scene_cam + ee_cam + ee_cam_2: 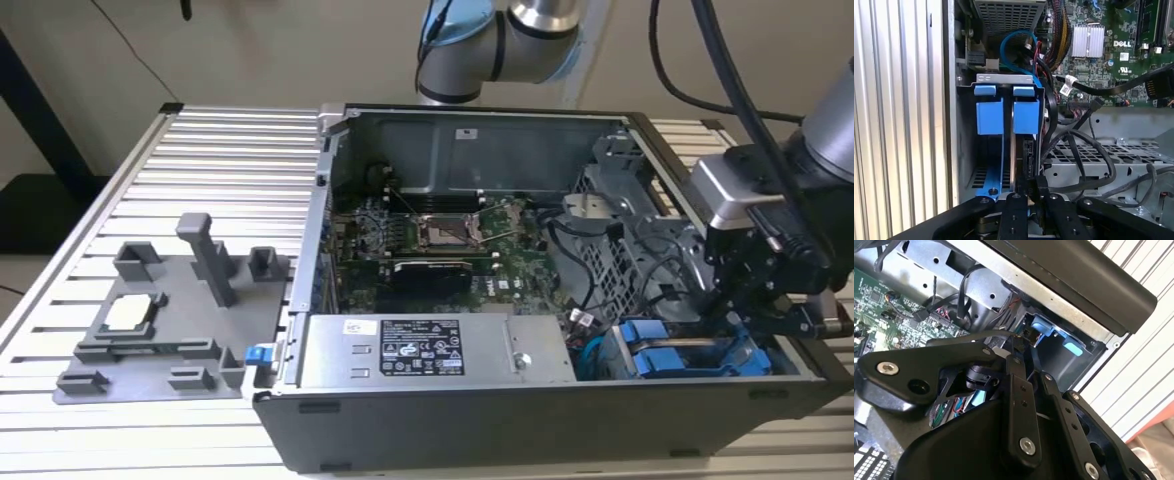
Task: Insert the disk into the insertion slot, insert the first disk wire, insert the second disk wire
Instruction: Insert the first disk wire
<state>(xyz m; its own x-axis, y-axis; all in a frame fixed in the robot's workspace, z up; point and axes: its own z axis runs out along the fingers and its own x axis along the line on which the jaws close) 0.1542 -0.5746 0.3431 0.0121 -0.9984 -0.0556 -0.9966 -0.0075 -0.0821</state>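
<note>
While the disk (pixel 1026 116) sits in the insertion slot (pixel 1004 78) directly ahead of the jaws, the gripper (pixel 1032 197) pinches a black wire plug (pixel 1036 186) at the disk's exposed edge; a second blue-framed bay (pixel 989 115) lies empty alongside.

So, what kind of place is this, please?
Probably a robotics lab or an assembly test bench: an open desktop computer case lies on a ribbed aluminium table, a grey fixture plate with holders sits beside it, and a robot arm reaches into the case.
</note>
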